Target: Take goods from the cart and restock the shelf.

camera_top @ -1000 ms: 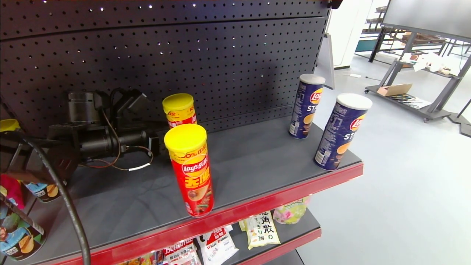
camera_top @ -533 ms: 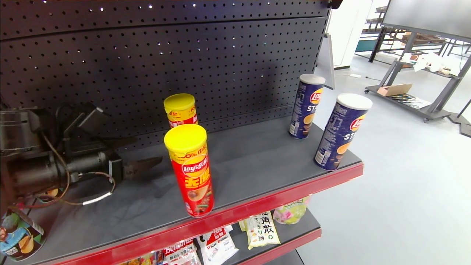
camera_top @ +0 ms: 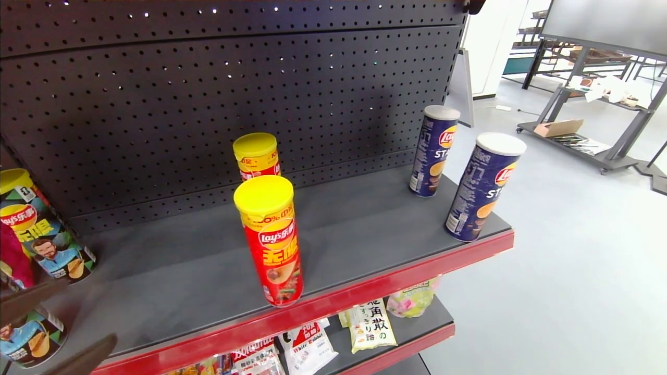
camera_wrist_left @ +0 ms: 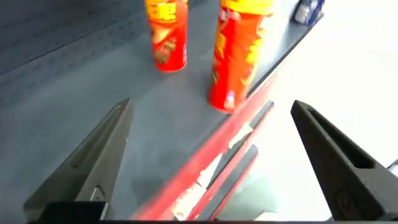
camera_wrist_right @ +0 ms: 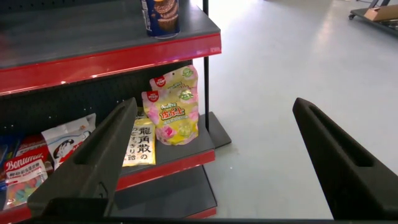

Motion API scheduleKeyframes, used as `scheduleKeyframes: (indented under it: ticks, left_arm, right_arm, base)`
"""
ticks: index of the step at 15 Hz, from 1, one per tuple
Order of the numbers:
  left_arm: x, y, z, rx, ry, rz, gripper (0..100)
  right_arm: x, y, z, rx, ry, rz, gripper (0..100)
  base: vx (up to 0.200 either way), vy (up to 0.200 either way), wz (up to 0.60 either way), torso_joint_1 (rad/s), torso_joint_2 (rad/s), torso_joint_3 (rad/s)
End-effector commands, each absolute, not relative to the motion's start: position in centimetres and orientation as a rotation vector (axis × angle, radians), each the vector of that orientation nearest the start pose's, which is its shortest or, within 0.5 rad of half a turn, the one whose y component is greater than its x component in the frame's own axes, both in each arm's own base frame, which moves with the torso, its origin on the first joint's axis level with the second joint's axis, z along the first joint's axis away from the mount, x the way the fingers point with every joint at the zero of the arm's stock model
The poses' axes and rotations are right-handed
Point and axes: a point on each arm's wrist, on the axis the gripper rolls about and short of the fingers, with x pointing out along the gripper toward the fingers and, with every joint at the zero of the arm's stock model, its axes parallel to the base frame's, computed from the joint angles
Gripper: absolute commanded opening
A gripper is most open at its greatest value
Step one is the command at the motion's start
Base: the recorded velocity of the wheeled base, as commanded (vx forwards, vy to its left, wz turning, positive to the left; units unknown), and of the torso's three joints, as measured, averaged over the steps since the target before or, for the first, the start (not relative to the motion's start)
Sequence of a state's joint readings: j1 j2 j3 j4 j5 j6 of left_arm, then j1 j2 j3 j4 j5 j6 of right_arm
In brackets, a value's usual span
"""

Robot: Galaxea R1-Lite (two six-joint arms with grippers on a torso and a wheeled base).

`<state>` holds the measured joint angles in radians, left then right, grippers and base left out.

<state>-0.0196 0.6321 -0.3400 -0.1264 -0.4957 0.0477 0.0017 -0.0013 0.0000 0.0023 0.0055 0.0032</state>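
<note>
Left gripper, jaws apart, sat at eight o'clock of the front red can; right gripper gaped too, facing snack bags.

The room at the far right is bright, and the pale floor has a soft sheen. The dark pegboard stays dim, with pinpricks of light through its holes. Shadows on the shelf are faint. Straight edges bow near the head view's rim, where the near blue can leans outward. In the left wrist view the floor past the shelf edge burns out to white.
</note>
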Motion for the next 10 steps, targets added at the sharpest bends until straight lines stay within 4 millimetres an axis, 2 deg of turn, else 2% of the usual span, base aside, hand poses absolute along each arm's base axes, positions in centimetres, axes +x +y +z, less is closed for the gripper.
scheduleKeyframes:
  ticks: [1, 2, 3, 8, 10]
  left_arm:
    - [-3.2, -0.9, 15.0, -0.005, -0.032, -0.43, 100]
    - [-4.6, -0.9, 13.5, -0.002, -0.047, -0.433, 100]
    - [-4.9, -0.9, 13.0, -0.006, -0.041, -0.421, 100]
    - [-3.9, -0.5, 10.2, -0.024, 0.038, -0.245, 100]
    - [-3.5, -0.5, 9.2, -0.02, 0.072, -0.239, 100]
  right_arm:
    - [-2.3, 0.0, 7.5, 0.003, 0.003, 0.008, 100]
    - [-2.3, 0.0, 7.5, 0.003, 0.003, 0.008, 100]
    - [-2.3, 0.0, 7.5, 0.003, 0.003, 0.008, 100]
    - [-2.3, 0.0, 7.5, -0.006, 0.003, 0.006, 100]
    - [-2.3, 0.0, 7.6, -0.008, 0.002, 0.008, 100]
  base:
    - [0.0, 0.0, 0.0, 0.0, 0.0, 0.0]
    - [0.0, 0.0, 0.0, 0.0, 0.0, 0.0]
    - [0.0, 0.0, 0.0, 0.0, 0.0, 0.0]
    - [0.0, 0.0, 0.0, 0.0, 0.0, 0.0]
    - [0.0, 0.0, 0.6, 0.0, 0.01, -0.002]
